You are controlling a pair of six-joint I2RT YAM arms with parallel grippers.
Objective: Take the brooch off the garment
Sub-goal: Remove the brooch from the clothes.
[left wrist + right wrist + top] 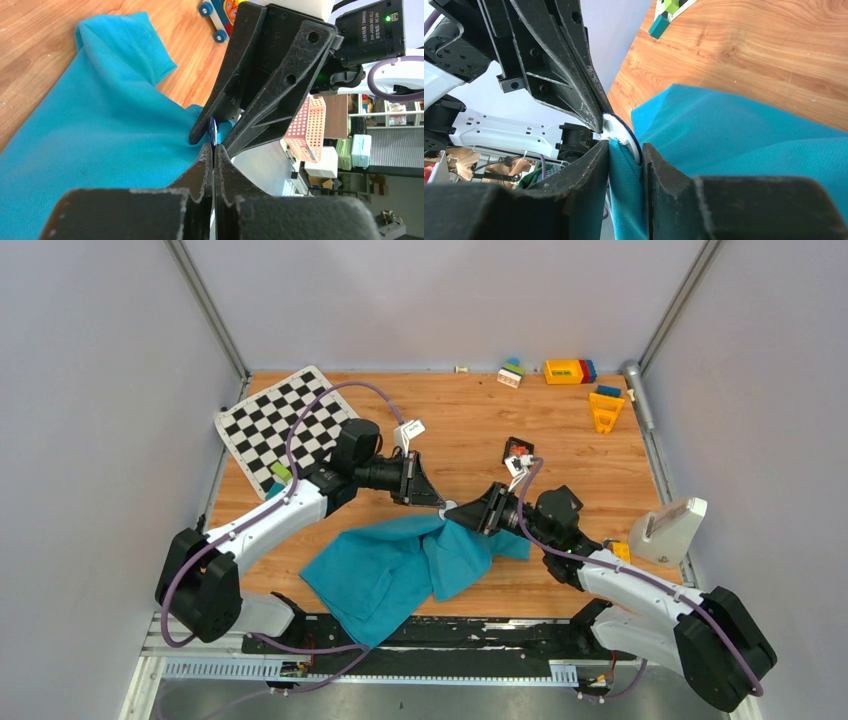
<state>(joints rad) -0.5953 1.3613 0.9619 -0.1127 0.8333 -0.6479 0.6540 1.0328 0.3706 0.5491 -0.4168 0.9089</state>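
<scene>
- Nearest us, the teal-blue soft fabric garment (390, 570) lies crumpled on the wooden desk (470, 415) between our two arm bases. Its upper edge is raised to the spot where both grippers meet.
- Our right gripper (626, 148) is closed partway on a fold of that cloth, and the fabric fills the gap between its fingers.
- The small round white brooch with a dark blue rim (620, 132) sits on that raised fold, just above the right fingers, and looks attached to the garment.
- Our left gripper (214, 152) is fully closed, tip to tip with the right one. It appears to pinch the brooch by its thin rim, edge-on.
- We judge the removal itself to be in hand: one gripper anchors the cloth and the other has the brooch, but the two are not yet apart.
- The next move calls for drawing the left gripper away from the fold while the right one keeps the fabric pinned.
- The fastening is hidden, so we cannot tell whether a straight pull or a twist is needed, and so thin a grip may slip.
- Farther off, a small black square box (518, 452), a black-and-white checkered mat (280, 425) and coloured toy blocks (568, 371) play no part.
</scene>
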